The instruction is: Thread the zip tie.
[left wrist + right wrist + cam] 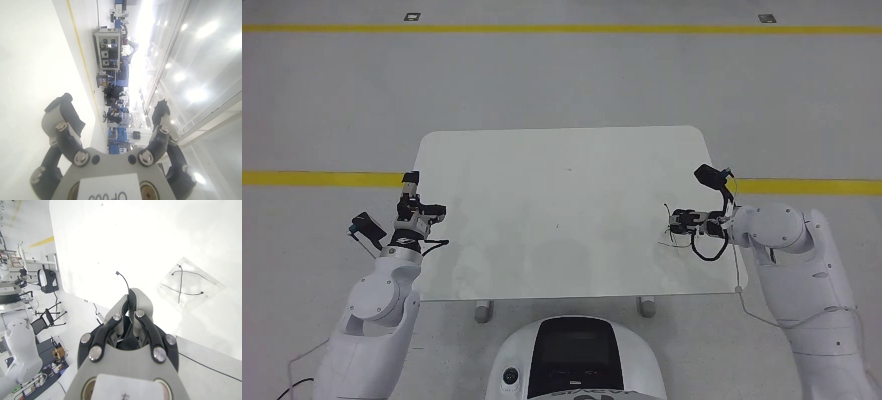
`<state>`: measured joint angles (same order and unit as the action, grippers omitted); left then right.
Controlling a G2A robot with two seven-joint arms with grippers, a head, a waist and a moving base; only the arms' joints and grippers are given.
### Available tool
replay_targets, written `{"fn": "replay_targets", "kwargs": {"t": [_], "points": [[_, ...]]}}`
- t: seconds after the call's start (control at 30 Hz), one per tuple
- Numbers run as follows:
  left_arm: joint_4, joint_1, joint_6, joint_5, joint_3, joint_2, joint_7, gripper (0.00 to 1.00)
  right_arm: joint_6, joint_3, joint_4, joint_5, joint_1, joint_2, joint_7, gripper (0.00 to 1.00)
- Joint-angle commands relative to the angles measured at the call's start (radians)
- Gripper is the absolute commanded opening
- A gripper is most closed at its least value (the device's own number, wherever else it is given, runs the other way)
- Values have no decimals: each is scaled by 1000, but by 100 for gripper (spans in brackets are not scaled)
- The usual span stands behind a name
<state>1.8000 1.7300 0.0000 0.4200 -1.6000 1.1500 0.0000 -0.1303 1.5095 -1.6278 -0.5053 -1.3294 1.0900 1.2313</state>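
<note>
A thin black zip tie sticks out from between the fingers of my right gripper, which is shut on it. Its free part curves up over the white table and ends in the small square head. In the top view my right gripper hovers at the table's right edge. My left gripper is open and holds nothing. It sits at the table's left edge, pointing away from the robot.
A clear shallow tray lies on the table close beside my right gripper, with three more black zip ties crossed inside it. A yellow floor line runs behind the table.
</note>
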Motion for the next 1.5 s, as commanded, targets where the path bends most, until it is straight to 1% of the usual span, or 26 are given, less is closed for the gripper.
{"fn": "replay_targets", "kwargs": {"t": [0.0, 0.27, 0.33, 0.43, 0.53, 0.6, 0.7, 0.77, 1.2, 1.23, 1.27, 1.37, 1.4, 1.47], "points": [[0, 0, 0, 0, 0, 0, 0, 100, 0, 0, 0, 0, 0, 0, 0, 0], [0, 0, 0, 0, 0, 0, 0, 100, 0, 0, 0, 0, 0, 0, 0, 0], [0, 0, 0, 0, 0, 0, 0, 100, -9, 3, 0, 25, -8, 2, -49, 0], [0, 0, 0, 0, 0, 0, 0, 100, -40, 5, -5, 92, -17, 6, -93, 0], [0, 0, 0, 0, 0, 0, 0, 100, -86, -4, -4, 167, -13, 13, -138, 0], [0, 0, 0, 0, 0, 0, 0, 100, -133, -15, 6, 218, -2, 19, -182, 0], [0, 0, 0, 0, 0, 0, 0, 100, -182, -36, 8, 272, 9, 28, -247, 0], [0, 0, 0, 0, 0, 0, 0, 100, -185, -39, 0, 285, 9, 29, -285, 0], [0, -1, -1, -3, 1, 0, -1, 100, -185, -39, 0, 285, 9, 29, -285, 0], [7, -4, -14, -24, 5, 0, -11, 100, -181, -40, 1, 289, 6, 30, -296, 0], [13, -1, -34, -81, 10, -2, -25, 100, -186, -42, 2, 306, 3, 32, -314, 0], [28, 9, -77, -205, 26, -5, -43, 100, -210, -48, 5, 327, 6, 33, -326, 0], [32, 15, -92, -271, 33, -7, -57, 100, -210, -50, 13, 335, 9, 33, -323, 0], [37, 21, -103, -368, 44, -10, -65, 100, -210, -51, 27, 353, 12, 34, -319, 0]]}}
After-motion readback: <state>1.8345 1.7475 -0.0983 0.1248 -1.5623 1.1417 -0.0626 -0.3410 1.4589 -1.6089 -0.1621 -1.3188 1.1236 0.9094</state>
